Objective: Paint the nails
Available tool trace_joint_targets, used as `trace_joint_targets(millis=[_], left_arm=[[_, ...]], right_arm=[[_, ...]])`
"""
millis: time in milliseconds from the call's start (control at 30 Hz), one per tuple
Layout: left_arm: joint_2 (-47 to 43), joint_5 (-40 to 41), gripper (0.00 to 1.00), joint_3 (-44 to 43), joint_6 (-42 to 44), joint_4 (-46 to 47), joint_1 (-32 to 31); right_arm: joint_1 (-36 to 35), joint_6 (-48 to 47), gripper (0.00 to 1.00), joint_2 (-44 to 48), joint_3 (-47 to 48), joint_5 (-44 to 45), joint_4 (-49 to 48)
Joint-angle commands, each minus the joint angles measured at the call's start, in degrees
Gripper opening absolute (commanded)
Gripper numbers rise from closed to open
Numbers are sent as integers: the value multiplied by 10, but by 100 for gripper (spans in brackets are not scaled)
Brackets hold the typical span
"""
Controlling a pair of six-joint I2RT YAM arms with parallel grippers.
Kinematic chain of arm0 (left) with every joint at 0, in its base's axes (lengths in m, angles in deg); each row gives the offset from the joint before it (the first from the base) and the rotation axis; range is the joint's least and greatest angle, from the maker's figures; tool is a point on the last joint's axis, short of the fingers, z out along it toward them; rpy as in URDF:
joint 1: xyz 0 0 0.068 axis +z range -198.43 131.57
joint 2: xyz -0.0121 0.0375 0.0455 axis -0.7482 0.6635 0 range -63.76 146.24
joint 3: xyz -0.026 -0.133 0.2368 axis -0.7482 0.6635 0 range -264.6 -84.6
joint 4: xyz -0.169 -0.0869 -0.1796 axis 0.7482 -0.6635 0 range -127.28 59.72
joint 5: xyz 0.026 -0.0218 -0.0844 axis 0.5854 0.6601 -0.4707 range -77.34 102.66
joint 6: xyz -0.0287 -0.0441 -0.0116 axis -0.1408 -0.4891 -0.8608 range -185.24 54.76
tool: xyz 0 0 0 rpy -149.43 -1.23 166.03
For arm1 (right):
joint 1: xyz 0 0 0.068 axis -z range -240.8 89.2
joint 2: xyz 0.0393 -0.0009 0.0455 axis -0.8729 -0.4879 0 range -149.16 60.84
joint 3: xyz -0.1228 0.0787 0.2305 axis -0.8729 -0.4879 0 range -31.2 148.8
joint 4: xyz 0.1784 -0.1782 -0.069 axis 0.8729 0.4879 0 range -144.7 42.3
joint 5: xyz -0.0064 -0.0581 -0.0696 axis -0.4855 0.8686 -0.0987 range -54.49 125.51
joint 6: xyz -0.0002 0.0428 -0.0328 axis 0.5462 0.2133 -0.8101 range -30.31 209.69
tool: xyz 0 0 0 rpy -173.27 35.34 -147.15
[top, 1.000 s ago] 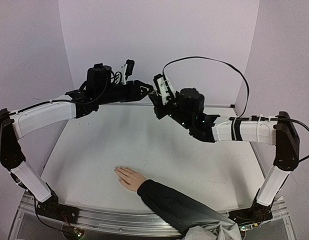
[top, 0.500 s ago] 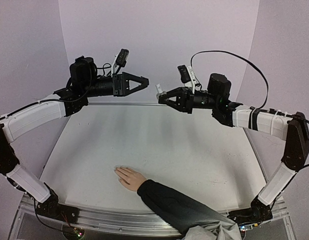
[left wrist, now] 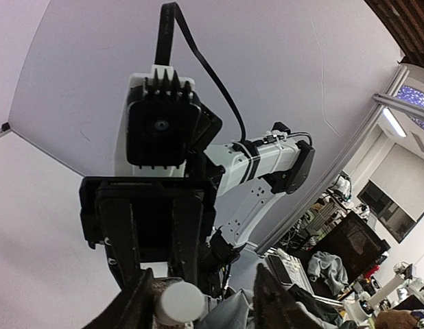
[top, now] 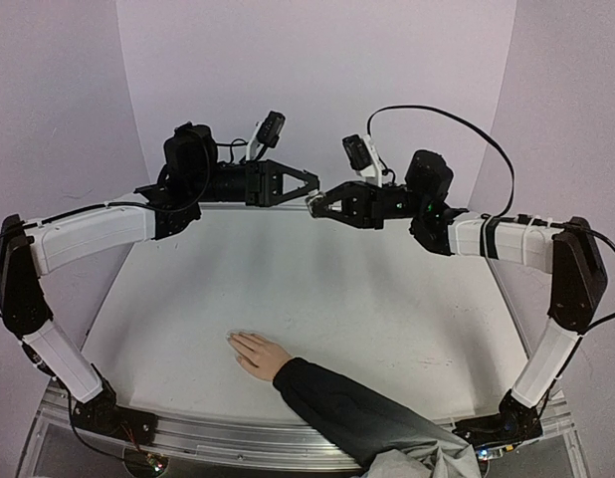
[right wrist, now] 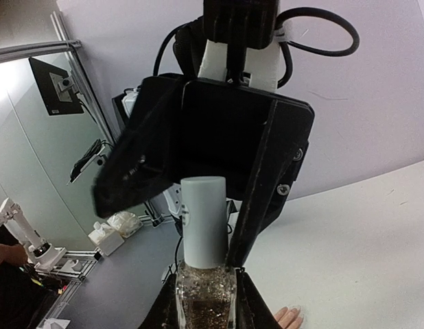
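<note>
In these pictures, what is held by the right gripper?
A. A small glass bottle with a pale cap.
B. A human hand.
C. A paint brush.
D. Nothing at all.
A: in the right wrist view the right gripper is shut on the small glass bottle, and its pale cap stands out beyond the fingertips.

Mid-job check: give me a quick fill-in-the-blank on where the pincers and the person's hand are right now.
1. The right pincer is shut on a small glass ____.
2. The left pincer stands open, its fingers on either side of that container's pale grey ____.
3. The hand lies palm down on the ____, well away from both pincers.

Missing words: bottle; cap; table.
</note>
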Motion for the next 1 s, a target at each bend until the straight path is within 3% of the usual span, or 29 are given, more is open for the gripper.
trace_joint_targets(millis=[0,267,333,400,433,500,567,600,633,733,967], left_arm=[[-2,-7,42,-30,22,40,-4],[7,24,10,-25,24,39,-5],[8,42,2,-24,30,30,-5],[6,78,0,-23,49,1,-5],[4,105,0,-23,61,-21,-6],[-2,191,0,-25,78,-80,-8],[-2,274,0,-33,82,-135,-12],[2,305,0,-39,80,-157,-13],[5,331,0,-46,77,-175,-14],[23,353,0,-65,71,-201,-14],[19,325,4,-75,67,-203,-14]], right_arm=[[0,15,0,0,29,-13,-62],[0,-1,0,-5,30,9,-61],[0,-21,0,-2,27,48,-46],[-1,-90,0,12,29,148,47],[-8,-147,0,22,35,249,113],[-57,-246,0,40,45,606,209],[-121,-344,0,20,43,1016,173],[-134,-411,0,1,41,1141,121],[-138,-454,0,-18,45,1199,74],[-151,-486,0,-49,85,1205,52],[-155,-418,0,-15,68,950,92]])
